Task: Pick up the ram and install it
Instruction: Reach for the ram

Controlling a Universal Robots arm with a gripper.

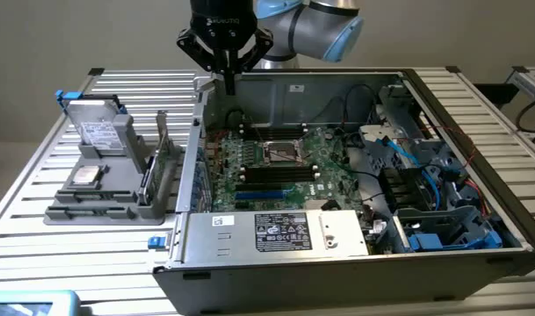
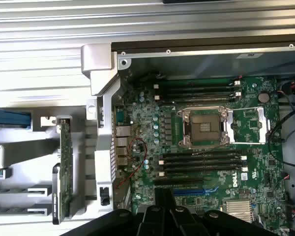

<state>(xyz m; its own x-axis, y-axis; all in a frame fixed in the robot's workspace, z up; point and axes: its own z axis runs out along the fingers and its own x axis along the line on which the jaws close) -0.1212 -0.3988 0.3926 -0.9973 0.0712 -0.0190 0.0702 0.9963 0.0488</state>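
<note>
On the exterior view's left, a grey holder (image 1: 91,214) sits on the slatted table (image 1: 39,263) with a silver hard drive and a silver CPU in it. Just beside them, on the side nearer the computer case (image 1: 337,276), a thin green board stands on its long edge in a slot of that holder. You should take this for an expansion card, though from above you see little more than its top edge.

Judge it as light and stiff, but thin and brittle. It will not sag, yet it could crack or shed a chip if you twist it. Take hold across the two flat faces near the middle of the free upper edge. Keep off the bottom edge seated in the slot, and squeeze only gently.

Next across, the hand (image 1: 228,85) hangs above the far corner of the open case, well apart from the expansion card. Its fingers are pressed together and carry nothing.

Below and to the right lies the motherboard (image 1: 276,164). Its black memory slots (image 2: 199,162) run on both sides of the bare CPU socket (image 2: 205,128), and they look unfilled. Farther right are blue cables (image 1: 408,158) and the drive cage.
</note>
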